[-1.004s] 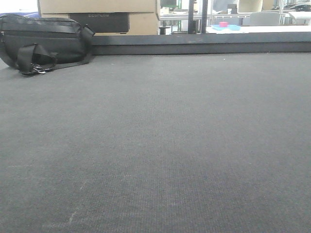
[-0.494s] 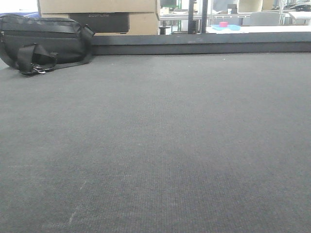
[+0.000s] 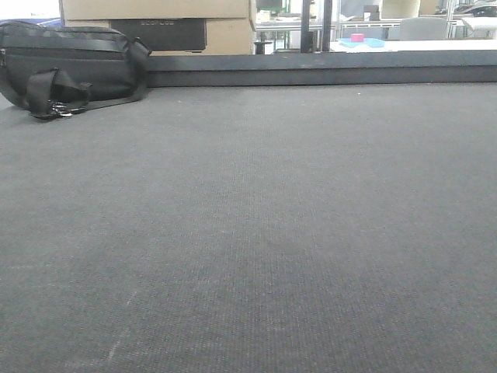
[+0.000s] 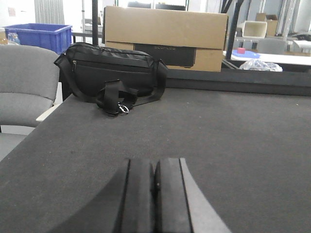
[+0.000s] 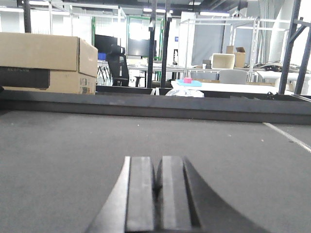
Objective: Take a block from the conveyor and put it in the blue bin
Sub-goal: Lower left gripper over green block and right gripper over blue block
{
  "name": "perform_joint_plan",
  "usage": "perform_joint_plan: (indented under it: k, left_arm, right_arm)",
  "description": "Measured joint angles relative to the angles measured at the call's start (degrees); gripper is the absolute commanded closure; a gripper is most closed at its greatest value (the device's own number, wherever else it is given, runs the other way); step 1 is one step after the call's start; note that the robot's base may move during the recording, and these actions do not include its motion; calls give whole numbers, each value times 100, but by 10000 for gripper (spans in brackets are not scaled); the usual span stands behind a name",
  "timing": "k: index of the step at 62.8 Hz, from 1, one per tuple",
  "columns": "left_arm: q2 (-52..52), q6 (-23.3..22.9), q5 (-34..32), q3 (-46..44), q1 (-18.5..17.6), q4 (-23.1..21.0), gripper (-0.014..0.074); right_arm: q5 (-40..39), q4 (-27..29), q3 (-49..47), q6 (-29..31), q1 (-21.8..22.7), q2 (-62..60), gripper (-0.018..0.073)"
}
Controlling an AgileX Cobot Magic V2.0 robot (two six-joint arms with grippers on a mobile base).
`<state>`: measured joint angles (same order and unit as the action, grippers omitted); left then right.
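Block is not seen on conveyor desk (image 3: 248, 233) beside black bag (image 3: 70, 66); left fingers (image 4: 141, 194) and right fingers (image 5: 142, 194) are closed together, empty; grasp and blue bin (image 4: 41, 36) placement are left.

The only lettering that shows sits on a black panel on the front of a cardboard box (image 3: 155, 9) beyond the far rail of the conveyor (image 3: 248, 233). It is a faint, tone-on-tone line of capitals near the top edge of the panel. In the front-facing view it seems to read "ECOFLOW", though the letters are too dim to be sure. The left wrist view shows the same pale line on the panel, too blurred to spell out. In the right wrist view, the end face of the cardboard box carries small dark printed marks (image 5: 88, 81) near its lower edge, too small to read.
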<state>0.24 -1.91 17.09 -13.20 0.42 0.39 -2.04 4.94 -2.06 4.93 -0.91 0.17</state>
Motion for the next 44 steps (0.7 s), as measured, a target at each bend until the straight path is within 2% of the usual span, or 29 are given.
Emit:
perform_joint_plan:
  k: [7,16,36,44]
  left_arm:
    - [353,0,647,-796,0,23,707]
    - [1257,0,1031,-1710,0,33,707]
    - [4486,0,2688,-3608,0,43,707]
    - [5626,0,2894,-3987,0,43,707]
  right_arm:
    - [692,0,-819,0,0,54,721]
    - [1586,0,-1772,0,0,637,721]
    - [3998,0,-3409,0,0,3382,721]
    - [5103,0,-4203,0,0,4590,721]
